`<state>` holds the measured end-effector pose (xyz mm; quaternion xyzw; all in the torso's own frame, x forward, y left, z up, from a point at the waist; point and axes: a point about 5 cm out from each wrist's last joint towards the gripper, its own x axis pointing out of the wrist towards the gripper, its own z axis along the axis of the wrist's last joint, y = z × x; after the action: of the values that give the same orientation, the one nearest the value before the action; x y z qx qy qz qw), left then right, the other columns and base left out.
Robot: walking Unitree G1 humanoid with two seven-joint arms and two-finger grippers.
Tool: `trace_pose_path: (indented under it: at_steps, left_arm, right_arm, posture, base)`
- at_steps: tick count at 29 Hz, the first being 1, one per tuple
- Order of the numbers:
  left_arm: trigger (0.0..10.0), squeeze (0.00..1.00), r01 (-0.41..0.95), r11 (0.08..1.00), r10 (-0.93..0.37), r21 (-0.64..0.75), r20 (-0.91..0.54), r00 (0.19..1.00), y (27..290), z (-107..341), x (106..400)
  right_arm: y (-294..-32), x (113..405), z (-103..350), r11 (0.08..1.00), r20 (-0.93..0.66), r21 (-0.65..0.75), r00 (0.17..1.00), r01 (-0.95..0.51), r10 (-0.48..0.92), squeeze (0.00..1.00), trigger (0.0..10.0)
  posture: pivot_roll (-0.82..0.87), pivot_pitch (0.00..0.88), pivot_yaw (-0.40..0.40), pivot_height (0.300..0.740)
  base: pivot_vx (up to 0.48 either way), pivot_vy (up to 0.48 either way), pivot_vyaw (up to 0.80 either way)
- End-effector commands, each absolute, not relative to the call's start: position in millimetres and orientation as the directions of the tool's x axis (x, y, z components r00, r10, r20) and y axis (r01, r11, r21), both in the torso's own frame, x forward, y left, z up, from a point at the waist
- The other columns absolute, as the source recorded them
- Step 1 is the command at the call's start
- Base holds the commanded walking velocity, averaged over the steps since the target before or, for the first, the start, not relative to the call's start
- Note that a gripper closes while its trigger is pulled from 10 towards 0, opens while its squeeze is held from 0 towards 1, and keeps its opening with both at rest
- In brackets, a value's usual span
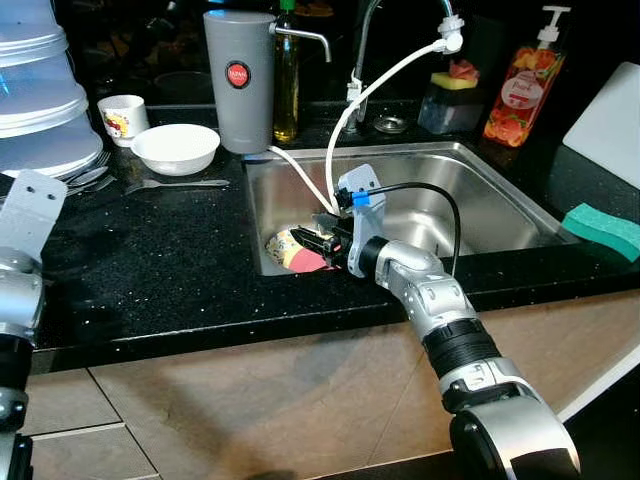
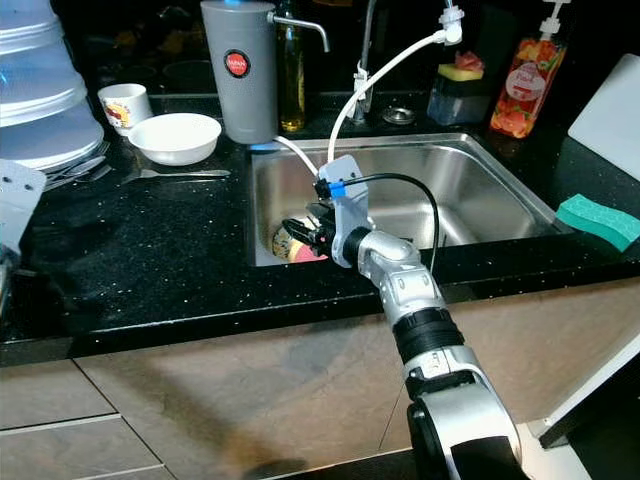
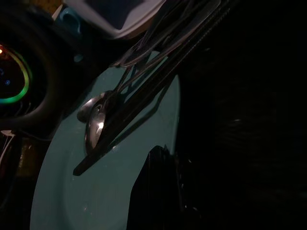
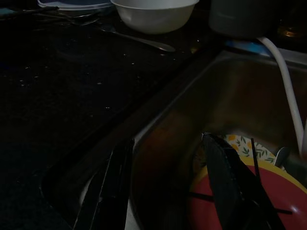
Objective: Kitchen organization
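My right gripper [image 1: 316, 238] reaches nearly level over the front left corner of the steel sink [image 1: 480, 190]. Its two black fingers [image 4: 117, 177] stand open, holding nothing. Just beneath them lies a dish [image 1: 293, 254] with a red inside, a yellow rim and a flowered dish under it; one finger hangs over its rim. On the counter to the left sit a white bowl [image 1: 175, 148], a small printed mug [image 1: 123, 118] and a fork [image 1: 178, 184]. My left arm [image 1: 25, 230] stays at the left edge, near a pale plate [image 3: 72, 191] with spoons [image 3: 96, 125] on it.
A grey jug [image 1: 240, 80] and an oil bottle [image 1: 287, 85] stand behind the sink's left corner. A white hose [image 1: 385, 80] loops from the tap into the sink. Stacked plastic tubs [image 1: 40, 90] sit far left. Soap bottle [image 1: 525, 85], green sponge [image 1: 603, 228] and white board [image 1: 612, 120] are right.
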<state>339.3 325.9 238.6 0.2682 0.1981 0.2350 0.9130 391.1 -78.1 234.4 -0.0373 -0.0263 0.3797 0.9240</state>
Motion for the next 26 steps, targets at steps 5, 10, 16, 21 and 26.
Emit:
trace_pose_path:
  at_steps: [5, 10, 16, 21, 26]
  left_arm:
    - [0.0, 0.0, -0.173, 0.834, 0.413, 0.525, -0.384, 0.826, 296.5, 204.0, 343.3]
    - [0.0, 0.0, -0.122, 0.847, 0.364, 0.517, -0.397, 0.842, 280.6, 200.4, 344.1]
    - [0.0, 0.0, -0.035, 0.873, 0.268, 0.487, -0.418, 0.868, 248.4, 196.2, 342.0]
    - [0.0, 0.0, 0.021, 0.885, 0.202, 0.466, -0.423, 0.883, 228.5, 196.3, 339.7]
    - [0.0, 0.0, 0.072, 0.886, 0.142, 0.459, -0.415, 0.898, 211.6, 197.9, 336.3]
  right_arm:
    - [-77.1, 391.2, 232.7, 0.703, 0.001, -0.084, 0.705, -0.707, 0.709, 0.0, 10.0]
    - [-77.0, 391.0, 231.8, 0.701, -0.001, -0.086, 0.704, -0.708, 0.71, 0.0, 10.0]
    - [-76.7, 390.5, 230.7, 0.699, -0.006, -0.089, 0.702, -0.71, 0.712, 0.0, 10.0]
    - [-76.7, 390.2, 230.3, 0.698, -0.007, -0.091, 0.702, -0.71, 0.712, 0.0, 10.0]
    - [-76.8, 390.1, 230.0, 0.698, -0.008, -0.093, 0.701, -0.71, 0.713, 0.0, 10.0]
  posture:
    - [0.07, 0.104, -0.03, 0.74]
    - [0.07, 0.098, -0.028, 0.74]
    - [0.07, 0.09, -0.024, 0.74]
    - [0.07, 0.088, -0.023, 0.74]
    - [0.07, 0.088, -0.022, 0.74]
  base:
    - [0.0, 0.0, 0.0]
    - [0.0, 0.0, 0.0]
    - [0.0, 0.0, 0.0]
    - [0.0, 0.0, 0.0]
    - [0.0, 0.0, 0.0]
